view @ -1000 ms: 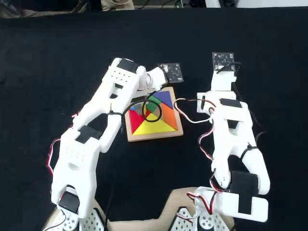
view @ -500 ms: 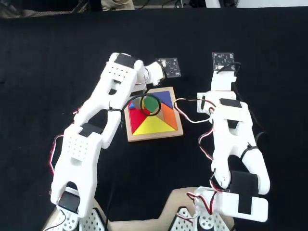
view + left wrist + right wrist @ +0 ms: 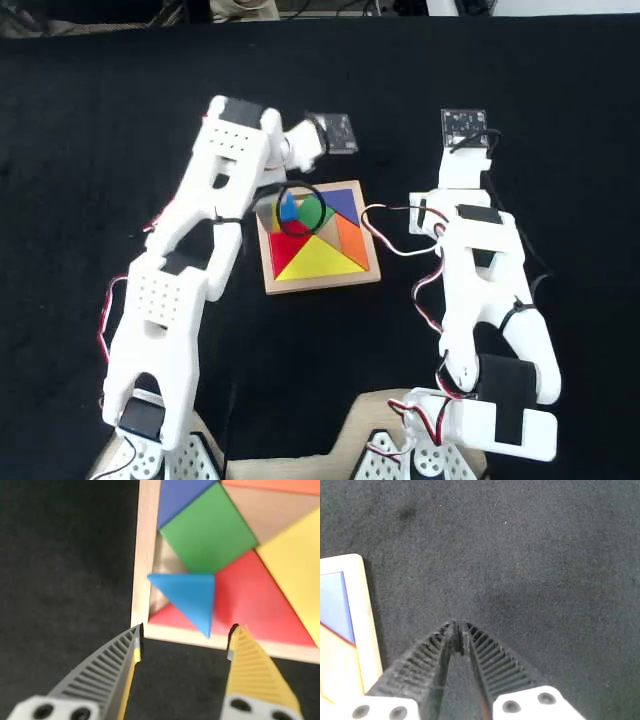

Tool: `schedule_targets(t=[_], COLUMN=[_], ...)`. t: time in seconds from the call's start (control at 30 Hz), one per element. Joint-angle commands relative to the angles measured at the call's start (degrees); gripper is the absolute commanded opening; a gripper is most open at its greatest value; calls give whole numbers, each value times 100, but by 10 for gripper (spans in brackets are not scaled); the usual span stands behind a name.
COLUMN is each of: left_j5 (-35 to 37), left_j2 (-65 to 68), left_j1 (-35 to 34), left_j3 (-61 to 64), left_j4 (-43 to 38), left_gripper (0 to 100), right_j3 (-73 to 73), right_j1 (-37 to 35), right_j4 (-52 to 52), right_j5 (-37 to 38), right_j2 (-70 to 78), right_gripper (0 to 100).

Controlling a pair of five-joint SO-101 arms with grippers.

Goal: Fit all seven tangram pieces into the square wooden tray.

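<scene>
Left end effector (image 3: 186, 628), released and empty, hovers just outside the wooden tray (image 3: 145, 555). Small blue triangle (image 3: 190, 597) lies askew, partly on the red piece (image 3: 250, 610), in the tray's far left corner; likely light, stiff, smooth, so pinch its straight edges.

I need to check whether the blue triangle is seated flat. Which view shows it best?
The left wrist view: the blue triangle is close, lying skewed partly over the red piece. The high view has it small and far off. The right wrist view catches the tray at its edge.
</scene>
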Motion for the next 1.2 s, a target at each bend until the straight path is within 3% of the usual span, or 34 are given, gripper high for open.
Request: schedule_targets(t=[0.0, 1.17], left_j5=[-18, -325], left_j2=[-26, 53], left_j1=[-110, -321], left_j3=[-31, -426], left_j4=[-220, -923], left_gripper=[281, 281], right_j3=[-110, -110], right_j1=[-62, -79], right_j4=[-88, -88], right_j5=[62, 62], right_j2=[-22, -22], right_gripper=[11, 11])
